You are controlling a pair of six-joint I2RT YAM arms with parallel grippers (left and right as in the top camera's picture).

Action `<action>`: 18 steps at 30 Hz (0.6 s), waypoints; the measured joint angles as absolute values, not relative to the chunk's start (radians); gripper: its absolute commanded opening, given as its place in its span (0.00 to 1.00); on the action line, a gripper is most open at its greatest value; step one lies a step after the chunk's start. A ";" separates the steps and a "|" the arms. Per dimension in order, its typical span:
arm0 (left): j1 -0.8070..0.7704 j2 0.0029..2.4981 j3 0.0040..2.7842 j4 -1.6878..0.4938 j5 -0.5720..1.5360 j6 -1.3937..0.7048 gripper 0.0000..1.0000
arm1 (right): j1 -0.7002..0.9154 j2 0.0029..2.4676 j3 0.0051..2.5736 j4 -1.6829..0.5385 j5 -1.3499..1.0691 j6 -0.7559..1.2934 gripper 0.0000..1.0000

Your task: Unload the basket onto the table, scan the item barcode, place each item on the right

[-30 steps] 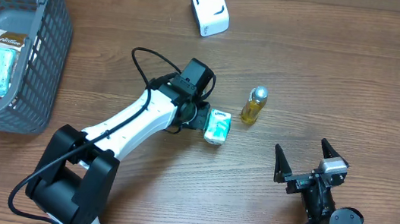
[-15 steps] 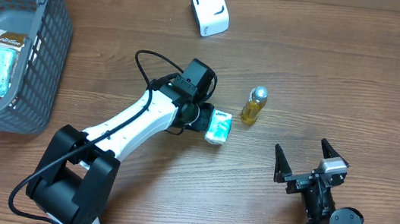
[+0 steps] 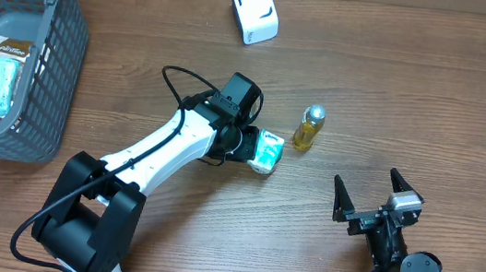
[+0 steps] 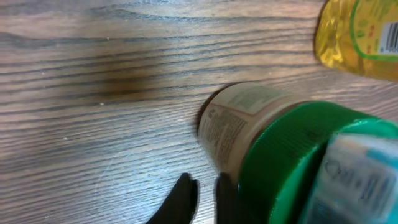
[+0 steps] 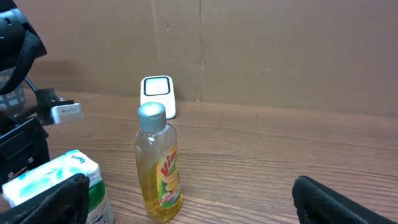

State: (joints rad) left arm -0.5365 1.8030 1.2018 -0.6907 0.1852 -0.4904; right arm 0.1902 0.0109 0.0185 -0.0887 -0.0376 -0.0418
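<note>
The item [image 3: 266, 152] is a small tub with a green lid and a white-and-teal packet on top, standing upright on the wooden table. The left wrist view shows the tub [image 4: 273, 143] close up, its printed side facing the camera. My left gripper [image 3: 244, 143] sits just left of it. Its black fingers [image 4: 183, 199] are almost together, with only a sliver of wood between them and nothing held. My right gripper [image 3: 368, 193] stands wide open and empty at the front right. The tub [image 5: 56, 174] shows at its left. A white scanner [image 3: 255, 10] stands at the back.
A yellow dish-soap bottle [image 3: 309, 128] stands upright just right of the item, and also shows in the right wrist view as the bottle [image 5: 159, 168]. A grey mesh basket [image 3: 47, 66] holding packets sits at the far left. A cardboard wall closes the back.
The item has shifted slightly up and right beside the left gripper. The left fingers have parted a sliver. The right arm has not moved.
</note>
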 measured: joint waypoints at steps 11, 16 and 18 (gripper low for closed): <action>-0.482 1.816 1.631 -1.102 0.010 -0.287 0.92 | 0.191 0.011 0.019 -0.089 -0.038 -0.042 1.00; -0.475 1.812 1.755 -1.113 0.060 -0.171 0.97 | 0.190 0.011 0.019 -0.089 -0.038 -0.041 1.00; -0.485 1.813 1.752 -1.118 0.100 -0.133 1.00 | 0.190 0.011 0.019 -0.089 -0.038 -0.041 1.00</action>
